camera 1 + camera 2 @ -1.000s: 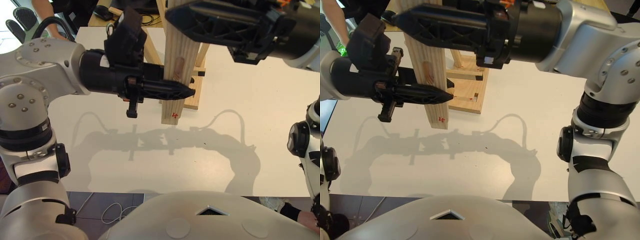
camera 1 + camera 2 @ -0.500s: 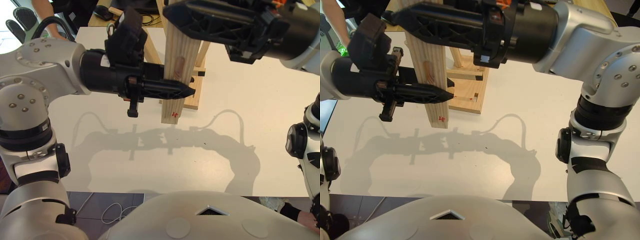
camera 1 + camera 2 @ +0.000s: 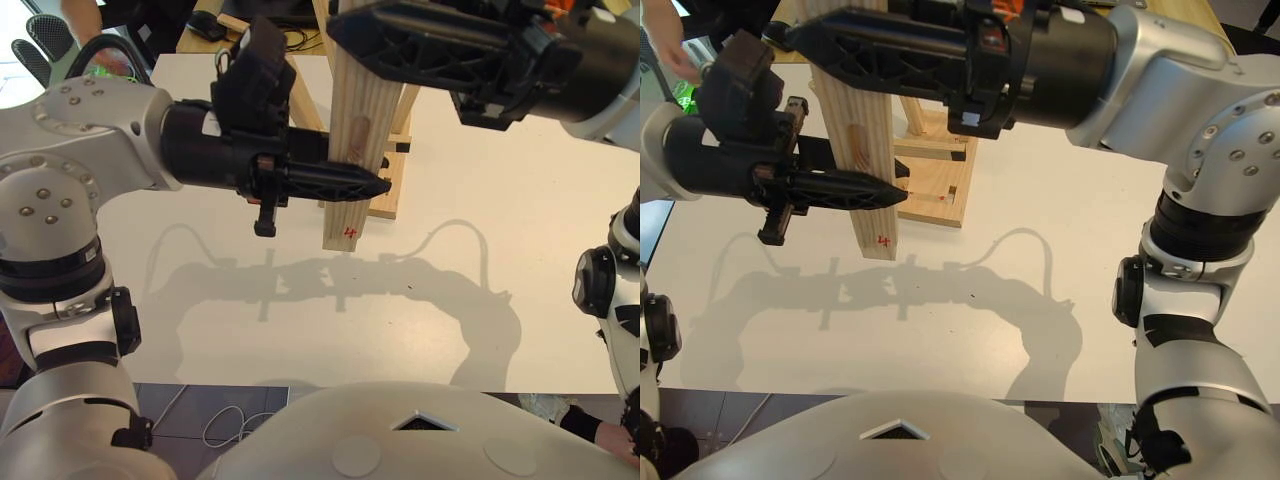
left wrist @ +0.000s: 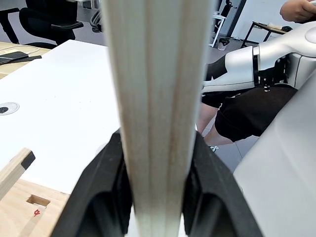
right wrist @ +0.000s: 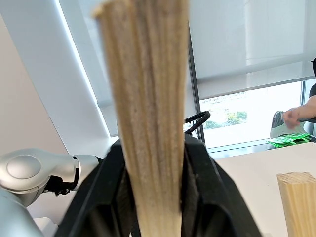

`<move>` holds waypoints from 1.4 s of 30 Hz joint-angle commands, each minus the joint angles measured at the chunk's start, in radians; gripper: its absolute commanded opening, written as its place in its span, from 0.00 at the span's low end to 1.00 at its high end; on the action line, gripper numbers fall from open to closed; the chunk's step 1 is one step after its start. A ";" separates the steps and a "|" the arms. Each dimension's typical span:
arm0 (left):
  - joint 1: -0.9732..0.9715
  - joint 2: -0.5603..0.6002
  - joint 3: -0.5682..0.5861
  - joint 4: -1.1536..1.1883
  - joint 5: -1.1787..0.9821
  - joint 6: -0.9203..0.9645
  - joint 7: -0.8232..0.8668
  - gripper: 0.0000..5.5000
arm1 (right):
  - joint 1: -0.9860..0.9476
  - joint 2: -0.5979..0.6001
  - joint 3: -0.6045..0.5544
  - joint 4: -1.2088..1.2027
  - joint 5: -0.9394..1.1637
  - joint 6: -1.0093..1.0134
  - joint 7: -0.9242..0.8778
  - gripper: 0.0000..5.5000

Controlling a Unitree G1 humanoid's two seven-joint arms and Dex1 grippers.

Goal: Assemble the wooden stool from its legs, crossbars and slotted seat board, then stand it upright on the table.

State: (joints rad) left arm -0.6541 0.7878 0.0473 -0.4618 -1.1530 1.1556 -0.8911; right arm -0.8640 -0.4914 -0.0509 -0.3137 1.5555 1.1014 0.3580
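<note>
Stool leg, head views: the stool leg (image 3: 358,120) stands upright over the middle of the bench (image 3: 520,200), held by both arms. Its lower end carries a red mark (image 3: 349,232). That end hangs clear above the bench surface.
Left tool, head views: the left tool (image 3: 366,184) comes in from the left and is clamped on the leg's lower part, just above the red mark. One dark finger lies across the leg's near face.
Right tool, head views: the right tool (image 3: 782,35) comes in from the right, higher up, and is clamped on the leg's upper part. Its tips reach past the leg's left edge.
Seat board, head views: the seat board (image 3: 940,196) lies flat on the bench just beyond the held leg, with one empty slot showing in it. Wooden pieces (image 3: 915,112) already rise from it behind the leg.
Left wrist view: the pale leg runs up the middle of the picture. Black fingers (image 4: 101,197) press against it on both sides with no gap. Beyond it lie the slotted board's corner and a dark-tipped crossbar end (image 4: 15,169) on the white bench.
Right wrist view: the leg's grain fills the middle, and the right tool's black fingers (image 5: 106,197) close tight on either side. Another wooden end (image 5: 297,197) stands off to one side.
</note>
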 commanded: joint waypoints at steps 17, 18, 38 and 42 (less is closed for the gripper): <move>-0.064 0.107 0.273 0.328 0.148 -0.226 -0.005 0.71 | -0.006 -0.089 -0.126 0.075 -0.075 -0.075 -0.034 0.18; -0.079 0.098 0.286 0.368 0.163 -0.240 0.017 0.73 | -0.009 -0.097 -0.144 0.091 -0.079 -0.084 -0.040 0.18; 0.253 -0.372 0.129 0.307 0.518 -0.481 0.571 0.76 | -0.088 0.017 -0.263 0.328 -0.445 -0.380 -0.261 0.18; 0.347 -0.365 0.047 0.220 0.508 -0.421 0.516 0.76 | -0.057 0.029 -0.268 0.325 -0.501 -0.384 -0.254 0.18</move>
State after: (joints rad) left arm -0.3463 0.4108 0.1257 -0.1966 -0.6443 0.6942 -0.3504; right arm -0.9358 -0.4711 -0.3122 0.0148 1.0716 0.7265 0.0997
